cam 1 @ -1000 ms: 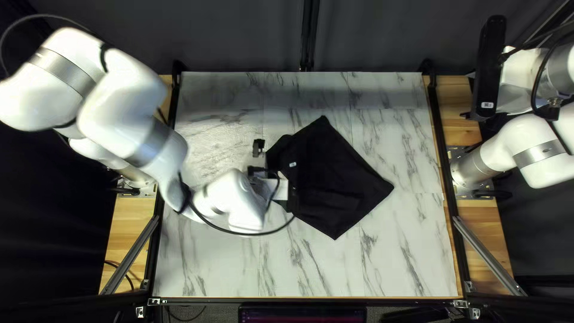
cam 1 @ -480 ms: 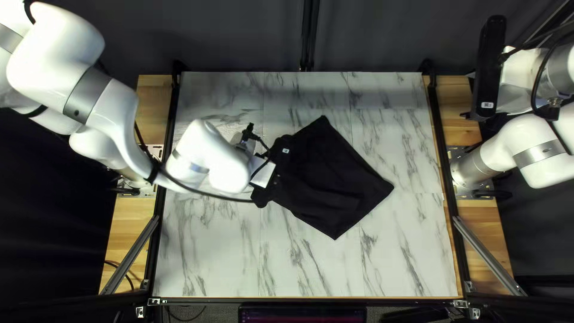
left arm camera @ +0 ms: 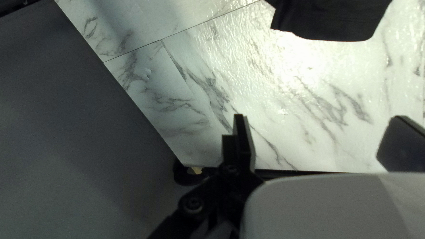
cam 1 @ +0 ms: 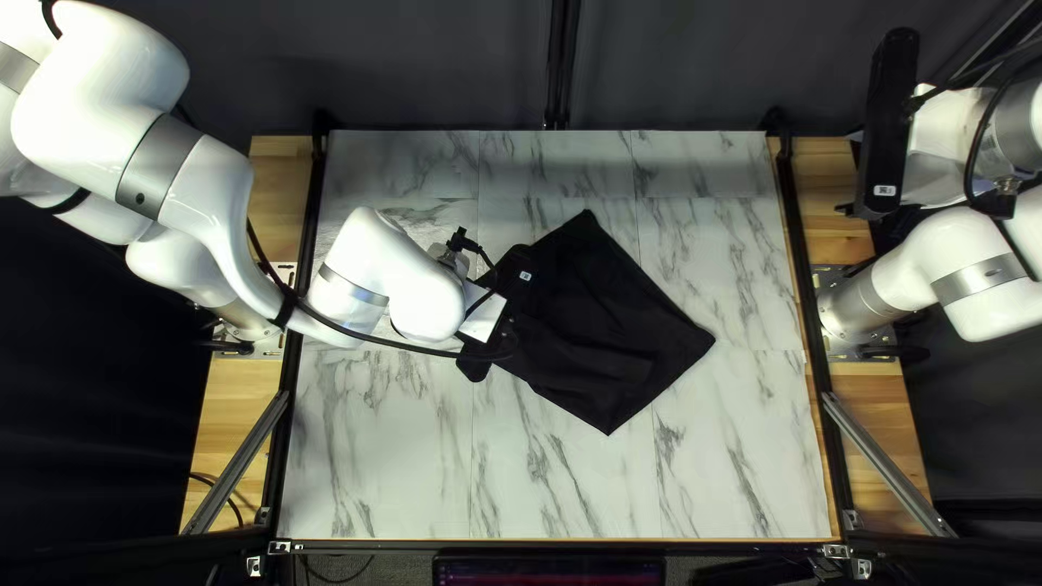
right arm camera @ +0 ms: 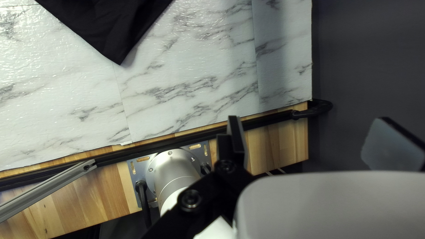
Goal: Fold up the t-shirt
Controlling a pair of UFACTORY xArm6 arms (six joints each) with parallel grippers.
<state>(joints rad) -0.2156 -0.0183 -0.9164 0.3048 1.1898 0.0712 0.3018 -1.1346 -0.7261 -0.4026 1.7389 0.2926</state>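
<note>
No words or numbers can be read. A small white label (cam 1: 885, 191) with dark marks, too tiny to make out, is on the right arm's (cam 1: 979, 271) long black housing (cam 1: 891, 109); a similar label (cam 1: 525, 276) is on the left arm's (cam 1: 375, 266) black housing (cam 1: 509, 264).

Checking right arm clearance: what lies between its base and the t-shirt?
From t-shirt to base: marbled tabletop, a wooden strip, then the black rail; right wrist view shows it.
</note>
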